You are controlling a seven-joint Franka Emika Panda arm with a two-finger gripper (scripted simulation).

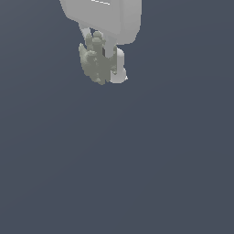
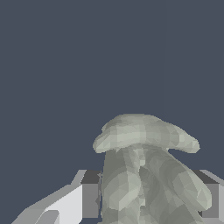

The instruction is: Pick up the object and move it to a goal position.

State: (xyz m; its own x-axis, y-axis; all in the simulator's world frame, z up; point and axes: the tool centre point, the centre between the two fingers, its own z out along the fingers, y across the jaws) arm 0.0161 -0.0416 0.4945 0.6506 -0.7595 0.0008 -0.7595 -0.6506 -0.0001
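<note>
In the exterior view, the pincer (image 1: 104,68) is seen near the top of the picture against a plain dark blue-grey ground. The object (image 1: 95,61), a knobbly grey-green lump, is gripped between its white fingers (image 1: 118,68), which are closed upon it.

In the wrist view, the object (image 2: 144,175) is shown filling the gap between two dark pads (image 2: 90,199), each pressed against one of its sides

Exterior view off the arm, wrist view close — both on the object (image 1: 95,61) (image 2: 144,175).
</note>
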